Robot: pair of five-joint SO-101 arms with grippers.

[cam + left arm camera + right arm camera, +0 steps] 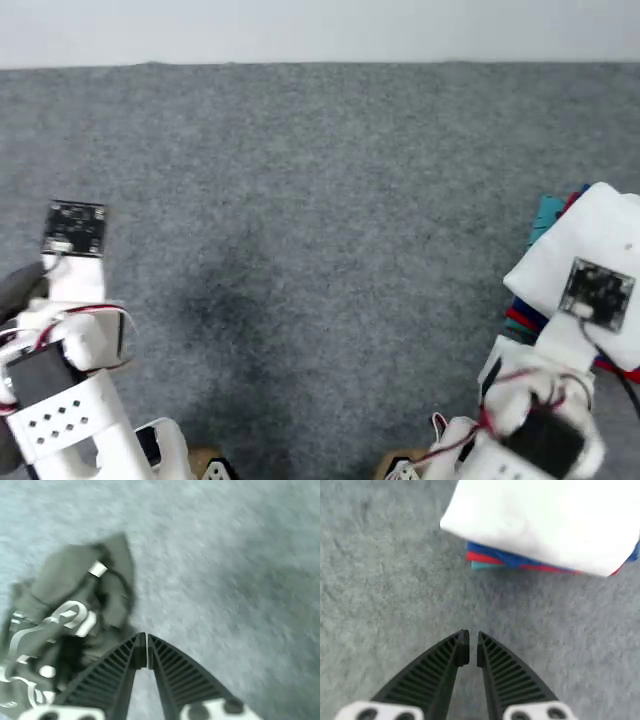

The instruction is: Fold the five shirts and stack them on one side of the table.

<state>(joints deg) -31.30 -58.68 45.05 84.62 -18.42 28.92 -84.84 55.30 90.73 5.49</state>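
A crumpled dark shirt (pixel 75 605) with white print lies on the grey table (pixel 320 220); a bit of it shows at the table's left edge (pixel 15 285). My left gripper (pixel 146 641) is shut and empty, its tips just beside that shirt's edge. At the right edge sits a folded stack: a white shirt (pixel 545 520) on top, with blue (pixel 502 556), red and teal layers under it. The same stack (pixel 590 250) shows from above, partly under the right arm. My right gripper (pixel 472 642) is shut and empty, hanging over bare table a short way from the stack.
The grey felt surface runs wide and bare between the two arms. A pale wall (pixel 320 30) borders the far edge. The left arm's base (pixel 70 420) and the right arm's base (pixel 530 440) stand at the near edge.
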